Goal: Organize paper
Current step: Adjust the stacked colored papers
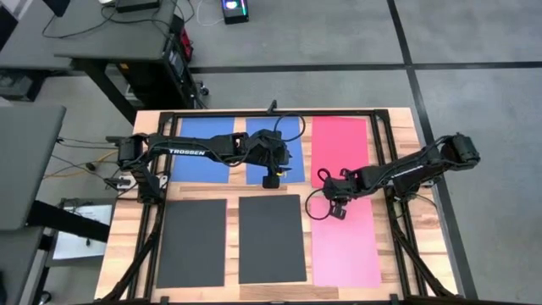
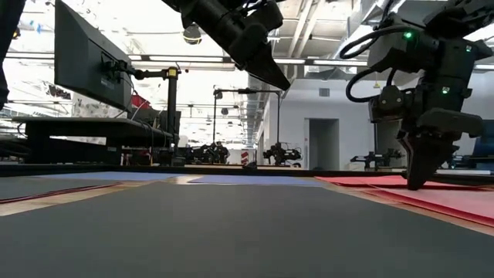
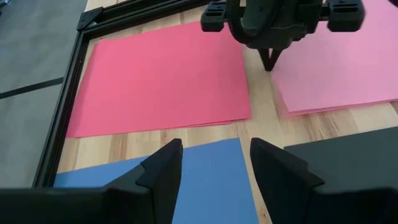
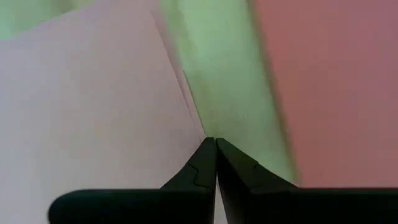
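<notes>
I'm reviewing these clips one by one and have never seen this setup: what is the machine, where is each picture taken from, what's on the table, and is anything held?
It is a two-armed robot at a wooden table. One picture looks straight down, one looks level across the tabletop, and one comes from each wrist. Paper lies in a grid: two blue sheets, a red sheet, two dark sheets and a pink sheet. The left gripper hangs open above a blue sheet, holding nothing. The right gripper is shut, its tips down at the pink sheet's far edge; whether it pinches paper cannot be told.
</notes>
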Robot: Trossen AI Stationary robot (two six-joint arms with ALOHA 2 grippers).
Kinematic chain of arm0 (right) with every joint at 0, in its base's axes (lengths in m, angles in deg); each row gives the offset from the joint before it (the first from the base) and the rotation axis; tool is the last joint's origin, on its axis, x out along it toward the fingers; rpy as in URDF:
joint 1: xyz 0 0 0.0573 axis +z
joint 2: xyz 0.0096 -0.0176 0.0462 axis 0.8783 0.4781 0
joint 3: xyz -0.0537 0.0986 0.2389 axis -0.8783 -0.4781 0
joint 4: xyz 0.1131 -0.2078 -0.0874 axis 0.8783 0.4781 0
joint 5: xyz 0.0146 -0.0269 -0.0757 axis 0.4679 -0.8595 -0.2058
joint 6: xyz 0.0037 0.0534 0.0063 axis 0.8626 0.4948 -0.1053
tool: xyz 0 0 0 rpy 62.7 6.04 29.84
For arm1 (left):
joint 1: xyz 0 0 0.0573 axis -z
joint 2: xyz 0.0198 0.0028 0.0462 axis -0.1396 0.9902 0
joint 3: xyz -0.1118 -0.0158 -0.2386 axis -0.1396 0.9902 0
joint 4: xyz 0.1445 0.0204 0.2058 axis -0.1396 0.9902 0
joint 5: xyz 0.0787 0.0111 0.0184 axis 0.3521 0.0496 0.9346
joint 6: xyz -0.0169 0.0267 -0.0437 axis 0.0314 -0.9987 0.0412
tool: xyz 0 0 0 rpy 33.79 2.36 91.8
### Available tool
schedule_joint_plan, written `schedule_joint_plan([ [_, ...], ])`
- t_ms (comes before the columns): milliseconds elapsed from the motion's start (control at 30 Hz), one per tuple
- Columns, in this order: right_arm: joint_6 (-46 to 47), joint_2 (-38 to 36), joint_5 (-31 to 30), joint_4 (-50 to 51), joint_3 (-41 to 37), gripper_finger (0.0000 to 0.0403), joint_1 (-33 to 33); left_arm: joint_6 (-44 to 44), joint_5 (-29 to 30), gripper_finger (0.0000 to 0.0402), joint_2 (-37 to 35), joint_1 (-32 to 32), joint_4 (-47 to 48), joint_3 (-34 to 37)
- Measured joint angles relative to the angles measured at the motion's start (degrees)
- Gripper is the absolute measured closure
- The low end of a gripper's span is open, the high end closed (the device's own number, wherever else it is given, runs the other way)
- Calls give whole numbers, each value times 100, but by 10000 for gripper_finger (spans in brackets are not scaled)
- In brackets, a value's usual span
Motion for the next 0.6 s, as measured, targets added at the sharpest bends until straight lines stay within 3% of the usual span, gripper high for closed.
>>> schedule_joint_plan([
  [333, -148, -4, -24, 199, 379, 403, -25, 0, 0, 228, 0, 0, 28, 0],
  [600, -327, 164, -129, 481, 378, 403, -549, 0, -1, 228, 0, 0, 30, 0],
])
